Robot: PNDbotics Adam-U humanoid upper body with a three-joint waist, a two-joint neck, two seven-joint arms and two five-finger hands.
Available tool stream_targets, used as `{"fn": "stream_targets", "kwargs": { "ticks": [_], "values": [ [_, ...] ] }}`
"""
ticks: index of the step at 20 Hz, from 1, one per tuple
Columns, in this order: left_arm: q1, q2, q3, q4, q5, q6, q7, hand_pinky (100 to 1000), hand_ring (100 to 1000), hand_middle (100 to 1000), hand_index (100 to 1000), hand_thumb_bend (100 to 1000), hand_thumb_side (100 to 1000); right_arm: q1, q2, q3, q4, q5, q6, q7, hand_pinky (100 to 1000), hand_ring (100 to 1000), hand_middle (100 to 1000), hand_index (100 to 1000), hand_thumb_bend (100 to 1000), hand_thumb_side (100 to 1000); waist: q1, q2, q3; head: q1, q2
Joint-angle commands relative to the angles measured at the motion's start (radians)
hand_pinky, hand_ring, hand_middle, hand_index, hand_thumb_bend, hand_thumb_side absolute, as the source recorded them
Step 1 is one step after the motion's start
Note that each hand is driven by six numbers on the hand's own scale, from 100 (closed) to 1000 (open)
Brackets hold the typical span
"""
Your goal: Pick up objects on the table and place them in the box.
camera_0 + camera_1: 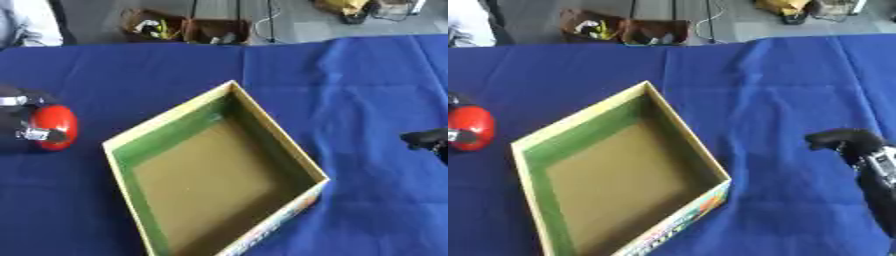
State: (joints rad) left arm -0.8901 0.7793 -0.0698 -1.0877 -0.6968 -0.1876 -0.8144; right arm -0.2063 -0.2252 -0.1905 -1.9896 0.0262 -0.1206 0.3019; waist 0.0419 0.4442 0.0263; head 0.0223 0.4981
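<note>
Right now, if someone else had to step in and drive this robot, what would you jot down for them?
Left hand: at the left edge of the table, fingers open at a red rounded object, to the left of the box and not yet over it.
Right hand: at the right side over the blue cloth, holding nothing that I can see; its fingers are too indistinct to judge.
Box: open, turned at an angle mid-table, nothing inside.
Done: the left hand is at the red object, not yet gripping it.
Left: grip it, carry it over the box and release it.
</note>
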Motion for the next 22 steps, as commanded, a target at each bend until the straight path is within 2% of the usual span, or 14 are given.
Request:
{"fn": "stream_targets", "kwargs": {
  "ticks": [1,9,14,19,22],
  "values": [
    [-0.022,0.019,0.01,-0.003,-0.007,-0.003,0.014,729,846,995,1000,717,842,-0.003,-0.013,-0.001,-0.01,0.01,0.005,0.0,856,762,561,682,100,1000,0.002,-0.018,-0.001,0.006,-0.013],
    [-0.021,0.011,-0.003,0.008,0.008,-0.006,-0.008,561,742,981,1000,688,806,-0.002,-0.009,-0.006,-0.01,0.016,0.017,-0.011,853,762,559,678,100,1000,0.001,-0.015,0.0,0.008,-0.009],
    [-0.02,0.012,-0.01,0.011,0.01,0.0,-0.047,495,728,984,1000,642,767,-0.001,-0.008,-0.008,-0.01,0.017,0.02,-0.016,854,762,557,676,100,1000,0.002,-0.016,0.002,0.008,-0.007],
    [-0.018,0.009,-0.01,0.016,0.031,0.015,-0.067,490,732,983,1000,595,726,-0.001,-0.007,-0.01,-0.01,0.017,0.023,-0.021,854,763,557,674,100,1000,0.002,-0.014,0.003,0.009,-0.006],
    [-0.019,0.005,-0.009,0.019,0.058,0.021,-0.063,503,707,955,1000,500,657,0.0,-0.006,-0.01,-0.01,0.019,0.027,-0.022,855,765,556,673,100,1000,0.003,-0.014,0.004,0.006,-0.006]
  ]
}}
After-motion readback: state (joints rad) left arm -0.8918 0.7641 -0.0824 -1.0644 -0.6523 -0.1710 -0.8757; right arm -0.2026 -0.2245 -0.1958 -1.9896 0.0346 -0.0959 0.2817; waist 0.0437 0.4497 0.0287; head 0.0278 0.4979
